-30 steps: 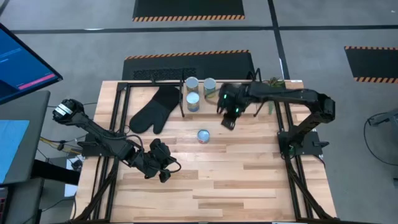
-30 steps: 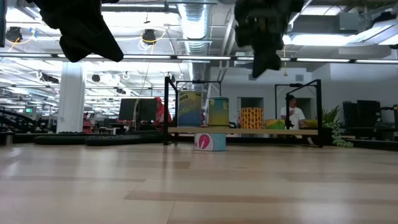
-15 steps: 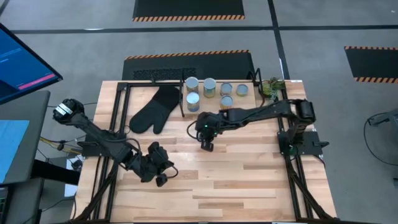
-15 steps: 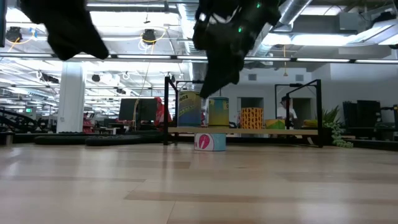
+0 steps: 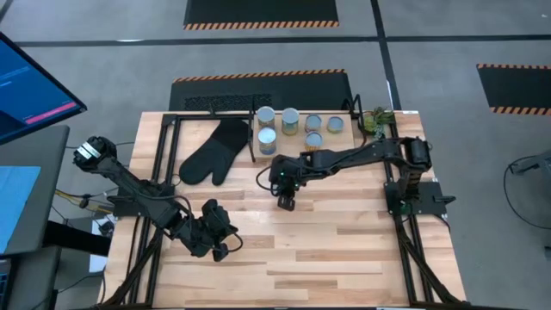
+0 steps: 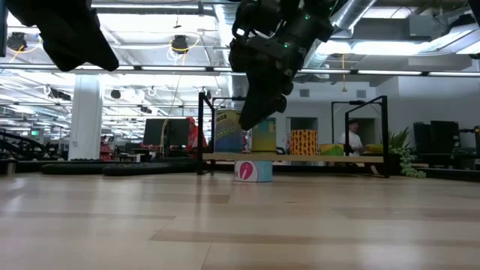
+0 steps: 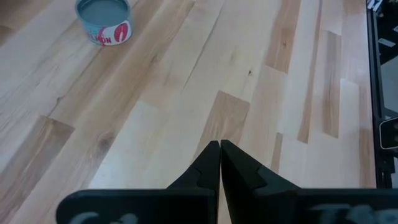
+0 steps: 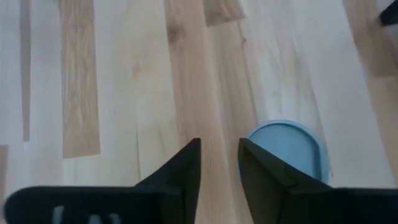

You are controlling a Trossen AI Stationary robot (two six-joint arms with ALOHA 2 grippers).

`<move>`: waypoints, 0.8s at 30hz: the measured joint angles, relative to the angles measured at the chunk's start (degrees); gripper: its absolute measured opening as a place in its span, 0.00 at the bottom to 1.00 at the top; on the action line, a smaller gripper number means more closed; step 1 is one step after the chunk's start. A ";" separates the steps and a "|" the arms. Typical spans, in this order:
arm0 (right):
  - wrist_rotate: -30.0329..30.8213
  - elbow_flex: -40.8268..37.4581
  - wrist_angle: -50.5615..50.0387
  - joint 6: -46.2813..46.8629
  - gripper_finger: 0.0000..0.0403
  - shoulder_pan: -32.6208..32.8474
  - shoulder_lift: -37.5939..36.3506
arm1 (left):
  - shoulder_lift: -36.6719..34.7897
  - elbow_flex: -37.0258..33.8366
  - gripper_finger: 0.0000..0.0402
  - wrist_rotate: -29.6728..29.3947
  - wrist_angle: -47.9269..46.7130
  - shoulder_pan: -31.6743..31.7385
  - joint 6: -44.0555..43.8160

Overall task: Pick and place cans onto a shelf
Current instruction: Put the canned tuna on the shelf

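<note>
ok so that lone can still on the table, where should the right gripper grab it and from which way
Probably from straight above, fingers closing across the round side wall. The can stands upright on its flat base, apart from the shelf, so its sides look free all round. The right gripper hangs above and beside it, fingers only slightly parted; it likely needs to open wider first, then centre over the blue lid.

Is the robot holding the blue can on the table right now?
No, the blue can sits on the table beside the right gripper, whose slightly parted fingers have only bare wood between them.
</note>
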 joint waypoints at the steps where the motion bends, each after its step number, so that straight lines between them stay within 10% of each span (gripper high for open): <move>1: 0.27 0.00 -0.20 -0.54 0.35 0.11 0.01 | 0.00 0.00 0.00 0.00 0.00 0.00 0.00; 15: 2.33 0.17 -1.77 -5.73 0.45 0.85 6.70 | 0.00 0.00 0.00 0.04 -0.30 0.03 -0.07; 24: 10.05 0.20 -5.76 -2.83 0.31 1.52 7.59 | 0.00 0.00 0.00 0.02 -0.16 0.04 -0.17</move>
